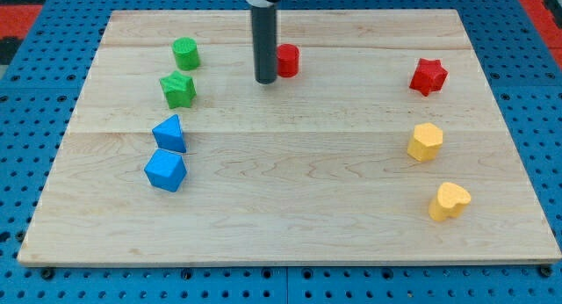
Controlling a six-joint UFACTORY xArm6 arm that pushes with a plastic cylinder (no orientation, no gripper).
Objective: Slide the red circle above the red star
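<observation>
Yellow heart [449,201] nearest, red circle [288,60] touching my tip [265,79] rightward, red star [428,76] far right

My tip [266,79] rests on the wooden board [290,225], just beside the red circle [288,60] on its left — touching or nearly so. The red star [428,76] sits well apart, toward the view's right. Below it lie two yellow blocks [425,141] [449,201]. At the view's left stand a green cylinder [185,54] and a green star [178,90], then two blue blocks [169,133] [165,170] — close together.
</observation>
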